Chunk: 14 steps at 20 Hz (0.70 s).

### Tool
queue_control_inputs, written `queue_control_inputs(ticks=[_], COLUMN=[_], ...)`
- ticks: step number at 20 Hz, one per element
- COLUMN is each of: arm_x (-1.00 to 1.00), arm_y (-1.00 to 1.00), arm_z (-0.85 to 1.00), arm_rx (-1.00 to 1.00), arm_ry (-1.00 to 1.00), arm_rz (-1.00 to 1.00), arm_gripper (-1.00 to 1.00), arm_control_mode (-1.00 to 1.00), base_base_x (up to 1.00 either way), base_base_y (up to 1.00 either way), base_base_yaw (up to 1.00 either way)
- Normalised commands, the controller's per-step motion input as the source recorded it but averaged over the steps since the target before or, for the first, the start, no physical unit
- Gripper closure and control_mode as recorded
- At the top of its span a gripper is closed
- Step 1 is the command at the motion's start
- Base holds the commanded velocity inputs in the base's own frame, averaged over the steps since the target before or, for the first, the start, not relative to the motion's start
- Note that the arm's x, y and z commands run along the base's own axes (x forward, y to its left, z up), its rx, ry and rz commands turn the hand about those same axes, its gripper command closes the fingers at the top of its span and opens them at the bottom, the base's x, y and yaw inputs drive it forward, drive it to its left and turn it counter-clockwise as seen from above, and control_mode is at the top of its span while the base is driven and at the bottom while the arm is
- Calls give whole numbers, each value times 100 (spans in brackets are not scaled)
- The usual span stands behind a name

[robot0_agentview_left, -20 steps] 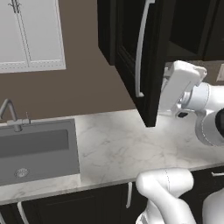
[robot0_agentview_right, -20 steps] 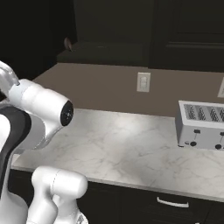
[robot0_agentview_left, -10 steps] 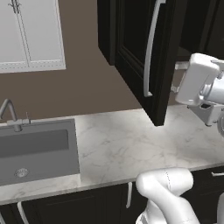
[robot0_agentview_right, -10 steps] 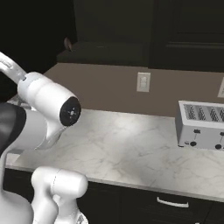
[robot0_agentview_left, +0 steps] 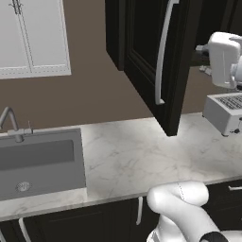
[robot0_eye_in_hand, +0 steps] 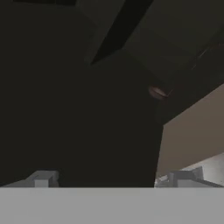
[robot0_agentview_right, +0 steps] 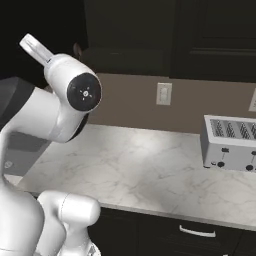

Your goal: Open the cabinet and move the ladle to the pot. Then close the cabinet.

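The black cabinet's door (robot0_agentview_left: 177, 71) stands swung open toward me, its long silver handle (robot0_agentview_left: 162, 52) facing left. My gripper (robot0_agentview_left: 204, 58) is to the right of that door, up at the level of the cabinet opening, and points into the dark inside. In the hand view the gripper (robot0_eye_in_hand: 111, 179) is open, fingertips (robot0_eye_in_hand: 41, 178) wide apart with nothing between them. A small brownish rounded thing, probably the ladle (robot0_eye_in_hand: 157, 92), lies deep in the cabinet ahead; the ladle (robot0_agentview_right: 77, 49) also peeks out beside my arm. The pot is out of view.
A silver toaster (robot0_agentview_left: 226, 111) stands on the marble counter (robot0_agentview_left: 137, 156) below my hand, and a sink (robot0_agentview_left: 38, 160) with a faucet (robot0_agentview_left: 10, 122) is at the left. A white-doored cabinet (robot0_agentview_left: 33, 38) hangs top left. A wall outlet (robot0_agentview_right: 163, 93) sits behind the counter.
The cabinet door swung a little toward closed. My hand moved right past the door's edge and then rose to the cabinet opening, uncovering the toaster. The jaws stayed open.
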Motion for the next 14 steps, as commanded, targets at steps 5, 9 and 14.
queue_control_inputs(ticks=[5,9,14], arm_x=[71,44,51], arm_y=[-9,0,0], arm_z=[16,-12,-21], arm_rx=[-12,-5,0], arm_ry=[0,0,0], arm_rz=[-14,1,16], arm_gripper=[-100,-100,-100], arm_control_mode=[-100,-100,-100], base_base_x=[0,0,0], base_base_y=[0,0,0], base_base_yaw=[0,0,0])
